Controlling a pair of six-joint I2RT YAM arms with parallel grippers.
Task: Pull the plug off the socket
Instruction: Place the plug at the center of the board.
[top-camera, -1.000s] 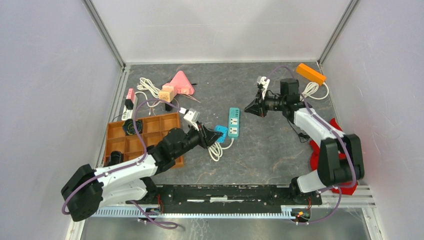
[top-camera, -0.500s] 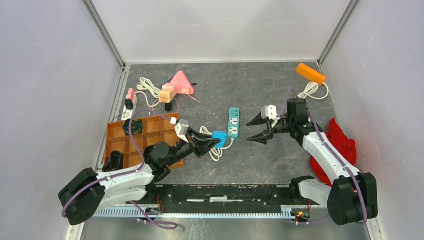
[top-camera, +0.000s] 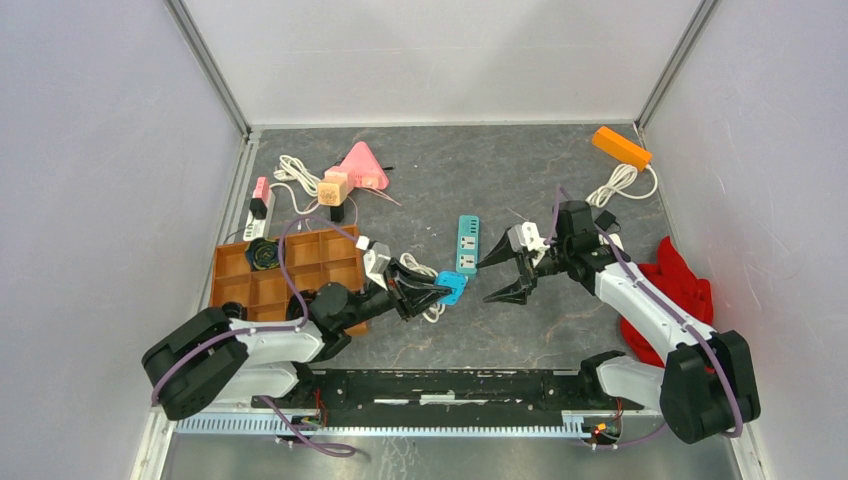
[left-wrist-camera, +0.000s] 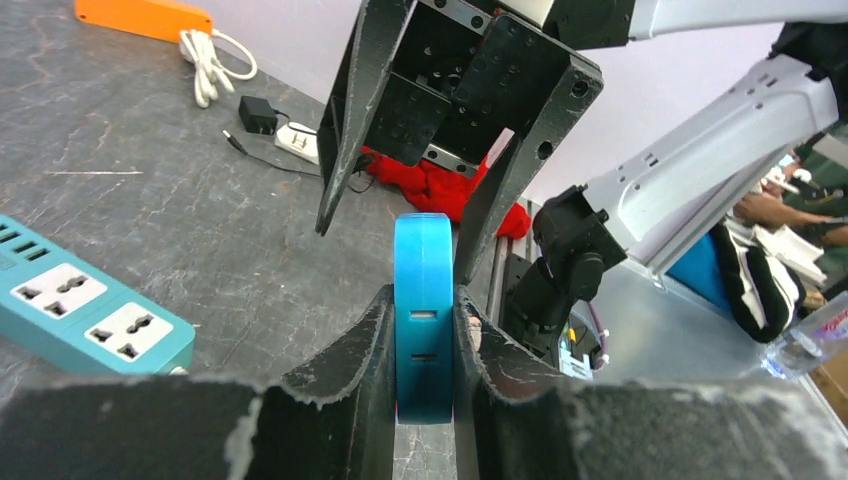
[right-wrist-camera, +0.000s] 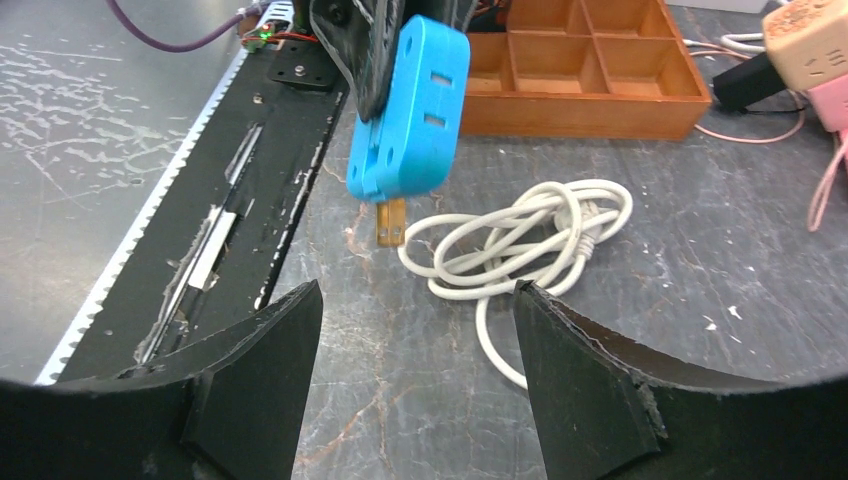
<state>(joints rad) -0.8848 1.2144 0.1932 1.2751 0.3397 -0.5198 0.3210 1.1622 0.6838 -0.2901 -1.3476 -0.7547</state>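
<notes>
1. My right wrist cam is the only view that catches the brass prongs (right-wrist-camera: 390, 222) on the blue plug (right-wrist-camera: 410, 110). They're bare, pointing down at the table (right-wrist-camera: 720, 290), hanging just over the coiled white cord (right-wrist-camera: 520, 240)
2. The left wrist cam shows the grip instead. My left gripper (left-wrist-camera: 423, 300) is clamped tight on the plug's two flat sides, and the narrow edge with two small slots faces the lens
3. That same view has the teal power strip (left-wrist-camera: 90, 320) lying flat off to one side, clearly apart from the plug
4. Only the top cam gives the whole layout: the plug is held up near the strip's near end without touching it, and the orange tray (top-camera: 285, 270) sits beside my left arm
5. Pose-wise, my left arm lies low, stretched from its base toward the middle of the table
6. My right arm comes in from the right with the elbow bent. My right gripper (top-camera: 487, 281) is aimed at the plug, jaws spread wide with nothing between them, tips near it but not touching
7. Any print on the plug or strip is too small for me to read
</notes>
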